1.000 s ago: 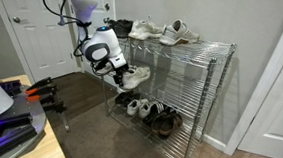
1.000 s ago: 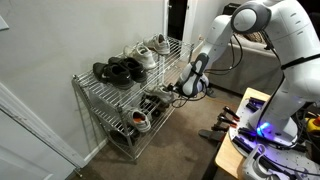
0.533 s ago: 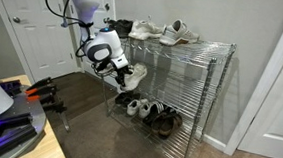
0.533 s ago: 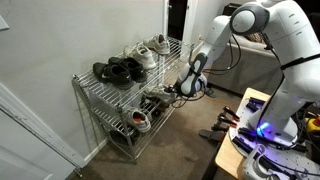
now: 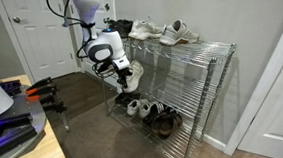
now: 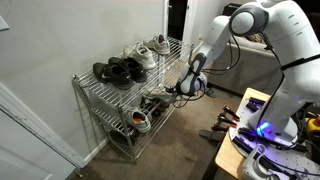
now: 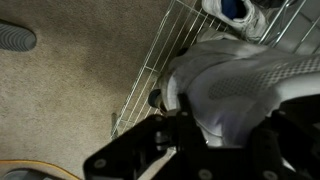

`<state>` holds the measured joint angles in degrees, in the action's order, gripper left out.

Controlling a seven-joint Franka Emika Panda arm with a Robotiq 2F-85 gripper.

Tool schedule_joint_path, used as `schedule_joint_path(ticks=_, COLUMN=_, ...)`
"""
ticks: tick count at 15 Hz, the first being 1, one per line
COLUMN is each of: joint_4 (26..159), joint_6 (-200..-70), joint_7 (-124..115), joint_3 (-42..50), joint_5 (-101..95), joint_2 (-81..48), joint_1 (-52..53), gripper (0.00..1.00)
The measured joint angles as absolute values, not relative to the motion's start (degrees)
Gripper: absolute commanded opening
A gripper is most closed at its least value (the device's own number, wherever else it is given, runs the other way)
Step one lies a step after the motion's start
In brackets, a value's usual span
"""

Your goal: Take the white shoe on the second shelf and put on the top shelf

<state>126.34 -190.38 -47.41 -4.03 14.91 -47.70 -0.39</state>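
The white shoe [image 5: 135,73] lies at the far end of the second shelf [image 5: 181,88] of the chrome wire rack. In the wrist view the white shoe [image 7: 240,80] fills the middle, and its upper sits between my dark fingers [image 7: 168,128]. My gripper [image 5: 123,76] reaches in from the rack's open end and is shut on the shoe; the gripper [image 6: 186,88] also shows against the rack's side. The shoe still rests on the wire tier. The top shelf [image 5: 210,46] is directly above.
The top shelf holds pale sneakers [image 5: 145,30] [image 5: 177,31] and black shoes [image 6: 118,70]. On the lowest tier are a small white pair [image 5: 138,107] and dark shoes [image 5: 165,119]. A desk with tools [image 5: 18,121] stands near the rack, with carpet between. A door [image 5: 30,31] is behind the arm.
The jaws have closed from wide open onto the white shoe, squeezing its upper. The arm has hardly shifted, but the shoe has swivelled on the shelf.
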Motion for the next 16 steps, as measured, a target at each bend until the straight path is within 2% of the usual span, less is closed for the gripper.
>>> schedule_joint_path(ticks=6, joint_4=133.28, joint_6=-187.91, joint_7=-46.31, joint_3=13.4, joint_5=22.56, joint_2=-43.74, joint_1=18.69, gripper=0.05)
schedule_joint_path(ticks=11, joint_4=137.77, joint_6=-180.51, joint_7=-46.39, joint_3=29.82, joint_5=24.34, joint_2=-42.73, joint_1=36.93, gripper=0.05)
schedule_joint_path(ticks=16, joint_4=141.37, joint_6=-171.57, joint_7=-46.8, joint_3=43.0, joint_5=21.63, joint_2=-42.72, joint_1=50.19, gripper=0.05)
